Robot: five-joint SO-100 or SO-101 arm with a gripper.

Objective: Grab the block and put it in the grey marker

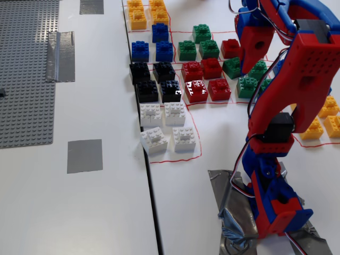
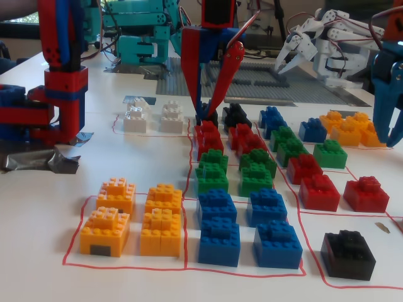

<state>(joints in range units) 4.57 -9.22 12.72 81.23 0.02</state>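
Observation:
Several red bricks sit in a cluster among the coloured bricks; the nearest to the gripper are one [image 1: 230,48] in a fixed view and one [image 2: 208,135] in the other. The dark-grey square marker [image 1: 85,155] lies on the left table, far from the bricks; it shows as a small patch [image 2: 135,99] behind the white bricks. My gripper [image 1: 249,68] hangs over the red and green bricks. In a fixed view [image 2: 206,118] its fingers form a V with the tips nearly together just above a red brick. Nothing is between them.
Green [image 1: 202,33], blue [image 1: 160,33], black [image 1: 147,90], white [image 1: 154,141] and orange [image 1: 137,18] bricks pack the red-outlined zones. A studded grey baseplate [image 1: 26,69] with a silver tape strip [image 1: 60,56] lies far left. A second grey patch [image 1: 91,6] is at the top. Other arms [image 2: 315,47] stand behind.

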